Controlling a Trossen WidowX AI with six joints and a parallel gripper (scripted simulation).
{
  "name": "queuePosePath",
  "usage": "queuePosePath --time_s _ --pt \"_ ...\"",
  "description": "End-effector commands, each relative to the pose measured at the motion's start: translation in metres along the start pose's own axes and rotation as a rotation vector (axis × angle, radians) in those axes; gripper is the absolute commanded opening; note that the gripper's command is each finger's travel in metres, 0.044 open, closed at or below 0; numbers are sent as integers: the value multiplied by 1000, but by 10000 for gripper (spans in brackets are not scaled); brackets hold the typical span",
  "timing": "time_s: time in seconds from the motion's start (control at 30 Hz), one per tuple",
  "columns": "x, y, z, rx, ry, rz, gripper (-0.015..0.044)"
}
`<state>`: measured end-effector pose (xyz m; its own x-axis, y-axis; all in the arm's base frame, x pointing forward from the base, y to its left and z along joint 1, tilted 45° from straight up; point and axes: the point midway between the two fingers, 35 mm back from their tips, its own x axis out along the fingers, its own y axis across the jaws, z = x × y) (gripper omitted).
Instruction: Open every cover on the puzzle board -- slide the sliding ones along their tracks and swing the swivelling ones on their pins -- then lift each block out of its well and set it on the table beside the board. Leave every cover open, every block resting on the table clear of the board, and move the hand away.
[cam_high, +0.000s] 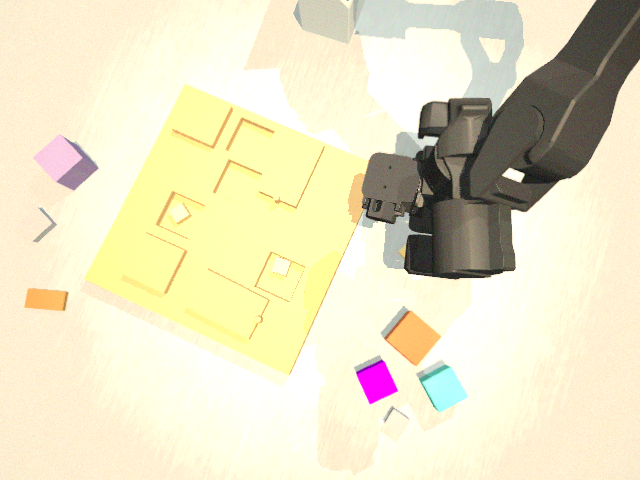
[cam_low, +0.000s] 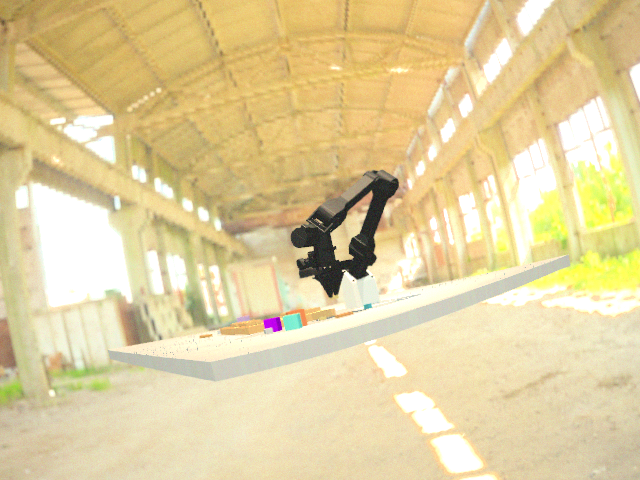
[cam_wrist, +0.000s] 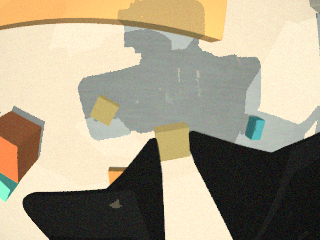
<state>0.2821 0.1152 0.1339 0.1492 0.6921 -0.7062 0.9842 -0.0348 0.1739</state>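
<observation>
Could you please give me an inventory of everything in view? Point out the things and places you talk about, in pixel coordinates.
puzzle board (cam_high: 232, 232) (cam_low: 250, 327) (cam_wrist: 100, 10): one, yellow, on the table (cam_high: 516, 444) (cam_low: 217, 356) (cam_wrist: 50, 70)
covers: count unclear, yellow, on the board
well blocks (cam_high: 281, 266): two, whitish, in wells
pink block (cam_high: 59, 156) (cam_low: 242, 318): one, beyond the board
orange bars (cam_high: 45, 299) (cam_low: 343, 314) (cam_wrist: 117, 175): two, either side of the board
orange cube (cam_high: 412, 337) (cam_low: 303, 316) (cam_wrist: 9, 155), magenta cube (cam_high: 377, 382) (cam_low: 270, 324), turquoise cube (cam_high: 444, 388) (cam_low: 292, 321) (cam_wrist: 6, 187): one each, grouped
pale blocks (cam_high: 397, 422): two, one near the magenta cube, one near the pink block
loose khaki block (cam_wrist: 104, 111): one, beneath the arm
small teal block (cam_low: 367, 306) (cam_wrist: 254, 128): one, near the base
hall: one, yellowish, background
arm (cam_high: 470, 232) (cam_low: 323, 248): one, black, white base (cam_high: 325, 20) (cam_low: 369, 291)
gripper (cam_low: 333, 295) (cam_wrist: 172, 142): one, black, holding a khaki block (cam_wrist: 173, 146)
</observation>
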Motion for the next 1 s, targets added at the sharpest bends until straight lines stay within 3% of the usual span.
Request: queuePosePath --time_s 0.0,0.97 --pt "10 -2 1 9 -3 -8 80" --pt "55 -8 -3 11 9 -4 80"
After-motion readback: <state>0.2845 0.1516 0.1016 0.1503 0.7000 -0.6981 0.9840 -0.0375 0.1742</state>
